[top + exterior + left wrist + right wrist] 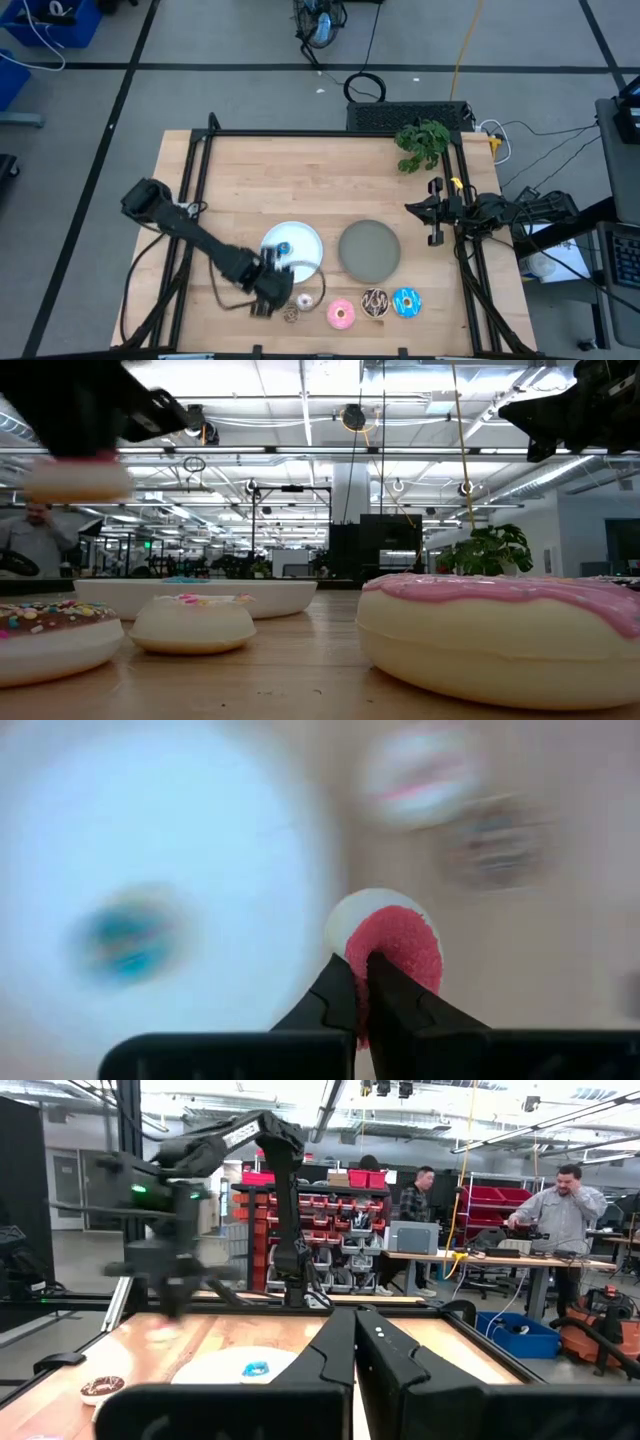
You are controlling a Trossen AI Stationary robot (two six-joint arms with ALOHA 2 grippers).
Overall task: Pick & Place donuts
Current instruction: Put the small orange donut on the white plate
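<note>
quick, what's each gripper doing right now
Left gripper: shut on the red donut, lifted beside the white plate.
Right gripper: shut, empty, parked at the table's right edge.

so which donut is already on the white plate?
The tiny blue donut: it alone lies on the white plate. The left pincer holds the red donut above the table; the rest lie on the wood.

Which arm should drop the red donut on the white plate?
Left. The left gripper is shut on the red donut, right by the white plate. The right gripper waits at the table's far right edge.
</note>
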